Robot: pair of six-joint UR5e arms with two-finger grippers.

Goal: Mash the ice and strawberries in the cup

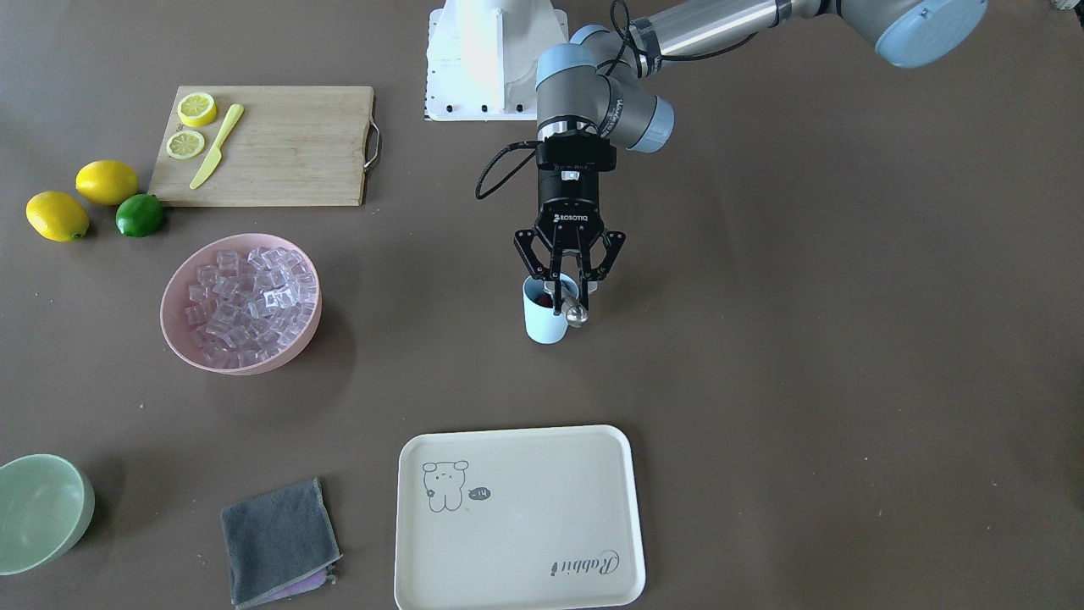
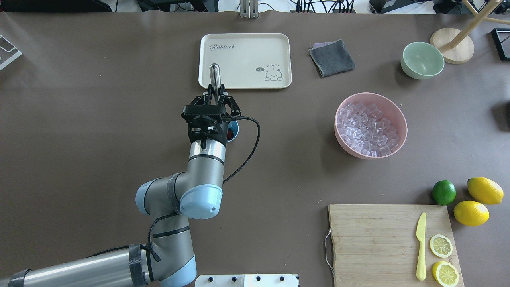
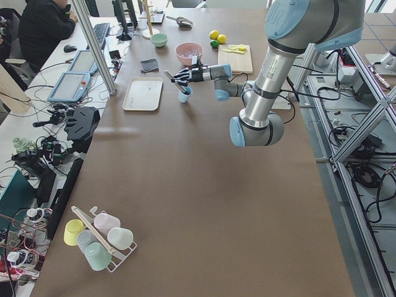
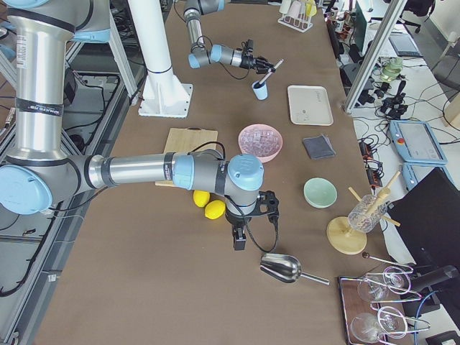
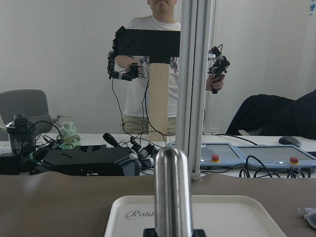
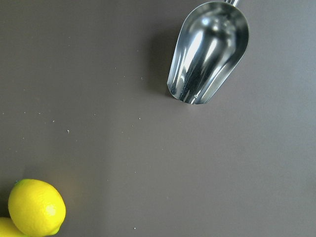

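Directly beneath the left pincer (image 1: 566, 278), clamped on a metal muddler (image 2: 215, 75), stands the cup (image 1: 544, 324), strawberry (image 1: 542, 299) inside.

A wooden board (image 1: 288, 144) holds two lemon slices (image 1: 196, 108) and a yellow knife (image 1: 217, 146). Two lemons (image 1: 107, 181) and a lime (image 1: 140, 214) sit beside it. A grey cloth (image 1: 278, 540) lies near a tray (image 1: 525, 542).

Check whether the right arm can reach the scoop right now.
Probably yes: the right gripper hangs close beside the scoop, with only bare table between them. The lemons lie off to the other side.
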